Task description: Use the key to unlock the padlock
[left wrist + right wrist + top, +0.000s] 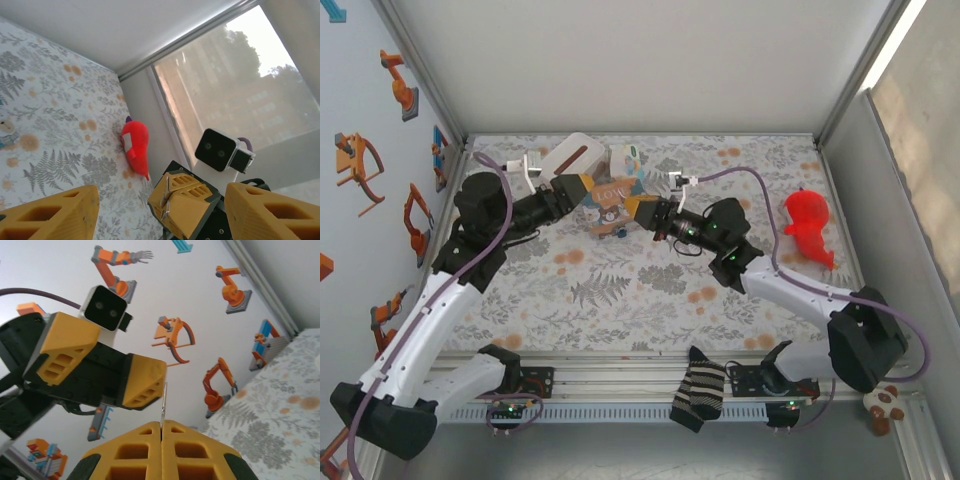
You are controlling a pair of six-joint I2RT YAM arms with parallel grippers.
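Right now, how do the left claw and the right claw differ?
The left claw is wide open, gripping nothing; the right claw is pressed shut on the key. The left claw points rightward across the table, the right claw leftward. Both have yellow fingers.

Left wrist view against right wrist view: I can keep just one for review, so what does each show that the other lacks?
Left wrist: the red toy by the window, and the right fingers seen from the front. Right wrist: robot stickers and the left fingers. Both: the floral table cover, and the key between the right claw's shut fingers.
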